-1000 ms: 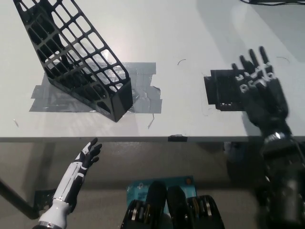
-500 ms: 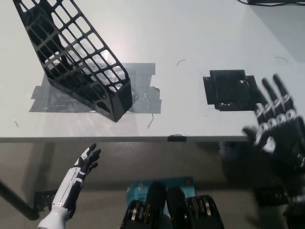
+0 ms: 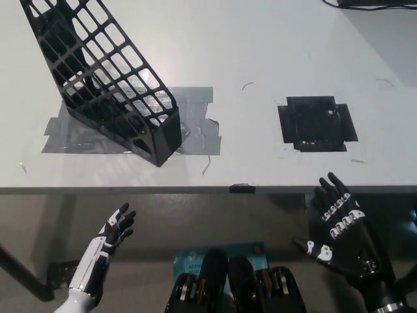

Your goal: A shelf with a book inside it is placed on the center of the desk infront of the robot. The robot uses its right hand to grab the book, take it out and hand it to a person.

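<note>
Since a second ago right hand (image 3: 342, 235) dropped off table (image 3: 260, 39) edge, fingers spread, empty | shelf (image 3: 104, 78) shows no book | left hand (image 3: 116, 225) low, open | handover likely done.

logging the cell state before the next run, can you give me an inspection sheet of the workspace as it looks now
surface: white desk, grey tape patch under the shelf
job's things: black mesh shelf leaning on the tape; no book seen in it
clutter: black square patch on the desk, small black tab at the desk edge
hands: left hand and right hand open, below the desk edge, holding nothing
cables: dark cable at the top right corner
surroundings: blue item on the floor
</note>
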